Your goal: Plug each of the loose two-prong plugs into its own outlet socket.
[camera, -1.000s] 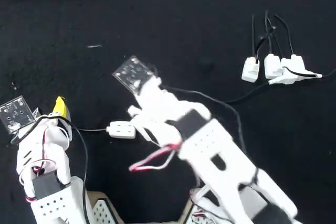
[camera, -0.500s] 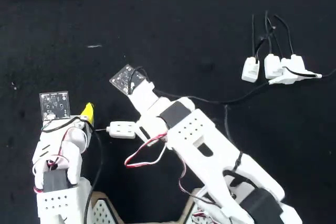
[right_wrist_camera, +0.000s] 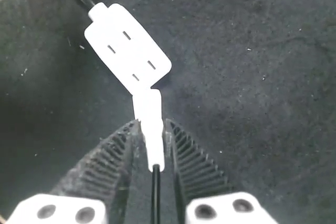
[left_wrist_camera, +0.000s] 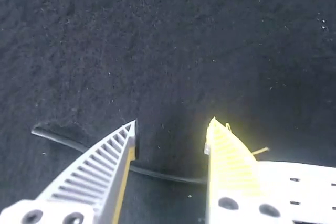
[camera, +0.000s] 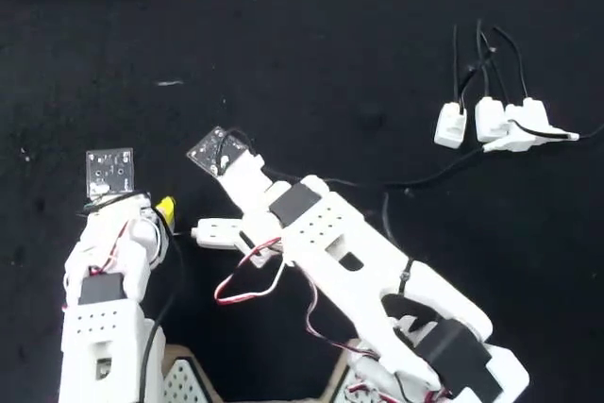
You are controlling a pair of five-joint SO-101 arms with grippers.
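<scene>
White 2-prong plug (right_wrist_camera: pixel 148 119), a slim, smooth moulded body, clamped lengthwise between the ribbed fingers of the right gripper (right_wrist_camera: pixel 151 127), its nose touching the end of the flat, round-cornered white outlet block (right_wrist_camera: pixel 128 51) with paired slots on its face, a hold that appears meant to keep it in line for insertion. Left gripper (left_wrist_camera: pixel 170 129), fingers apart and empty, poised over the matte black cloth (left_wrist_camera: pixel 157 35) astride the block's thin cord (left_wrist_camera: pixel 163 176), probably to steady it; a cluster of white corded fittings (camera: pixel 491 118) lies well apart
</scene>
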